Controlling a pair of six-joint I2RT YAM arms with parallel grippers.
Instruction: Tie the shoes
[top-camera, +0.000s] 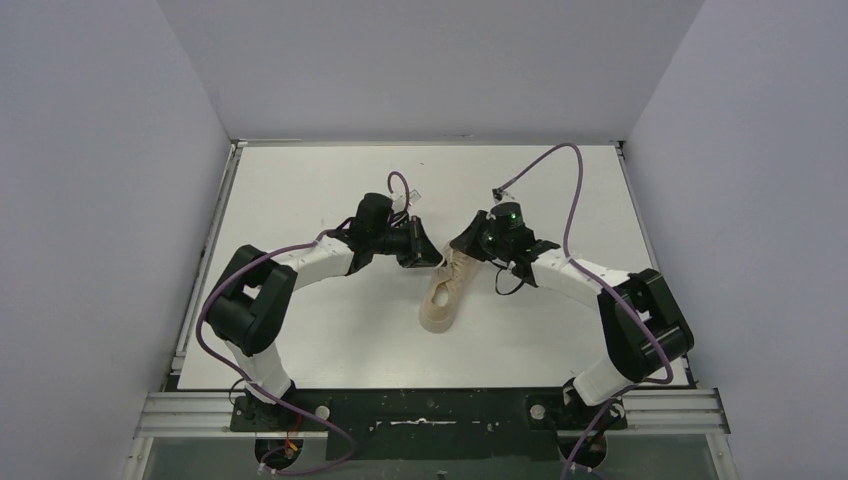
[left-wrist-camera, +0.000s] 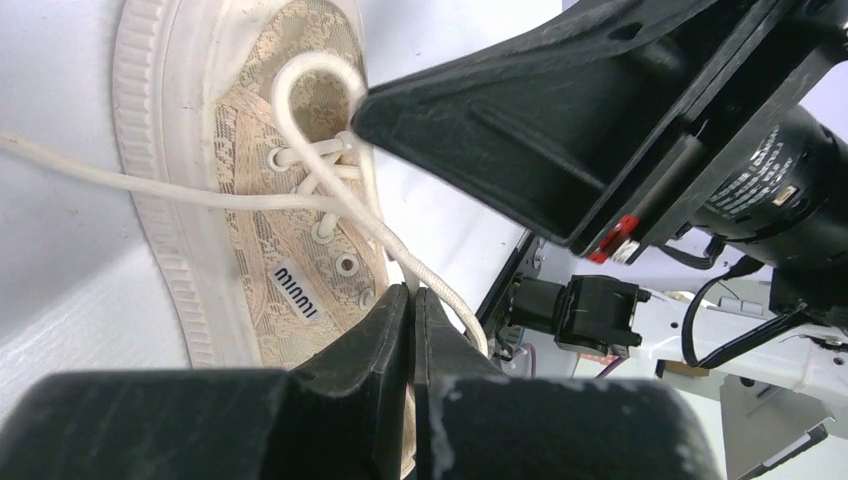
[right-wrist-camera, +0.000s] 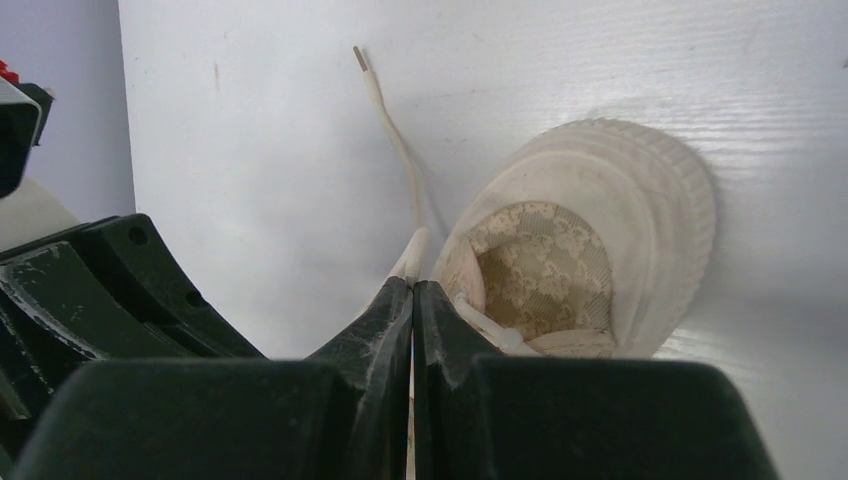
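Note:
A cream-beige sneaker (top-camera: 442, 300) lies in the middle of the white table (top-camera: 300, 200), with both grippers meeting at its far end. My left gripper (top-camera: 432, 258) is shut, and a cream lace (left-wrist-camera: 300, 70) loops over the eyelets and runs down into its tips (left-wrist-camera: 412, 295). The sneaker's lace-patterned side (left-wrist-camera: 250, 250) fills the upper left of the left wrist view. My right gripper (top-camera: 458, 248) is shut on the other lace (right-wrist-camera: 395, 140) at its tips (right-wrist-camera: 413, 285). That lace's free end lies on the table beside the sneaker's heel. One of the right gripper's fingers (left-wrist-camera: 560, 120) sits just above the loop.
Purple cables (top-camera: 570, 190) arch over both arms. Grey walls enclose the table on the left, the back and the right. A metal rail (top-camera: 430, 410) with the arm bases runs along the near edge.

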